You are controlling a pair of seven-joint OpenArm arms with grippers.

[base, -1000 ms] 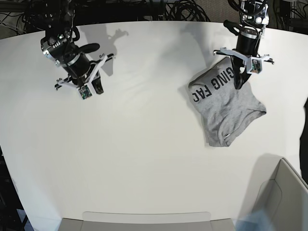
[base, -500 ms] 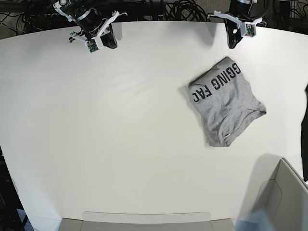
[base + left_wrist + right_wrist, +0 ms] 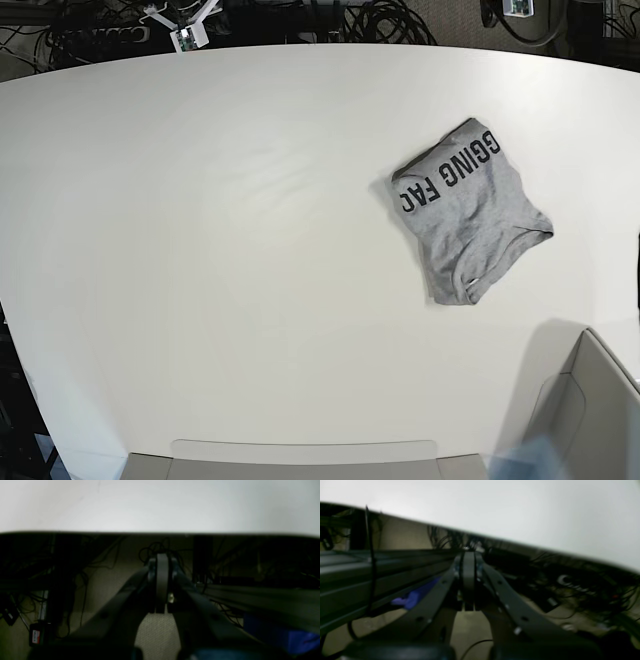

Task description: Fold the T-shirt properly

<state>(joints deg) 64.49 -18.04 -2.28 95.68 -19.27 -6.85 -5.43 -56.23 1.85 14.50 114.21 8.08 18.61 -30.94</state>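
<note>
Lying folded on table [image 3: 200, 300]: T-shirt [image 3: 470, 215].

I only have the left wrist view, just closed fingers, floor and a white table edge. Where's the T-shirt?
Observer: The T-shirt lies folded on the table, toward the left arm's side in the base view.
Operator: Anything holding it?
Observer: No, the left gripper and right gripper are both shut on nothing, beyond the table's far edge.
Operator: Print showing?
Observer: Yes, black block letters face up along one edge.
</note>
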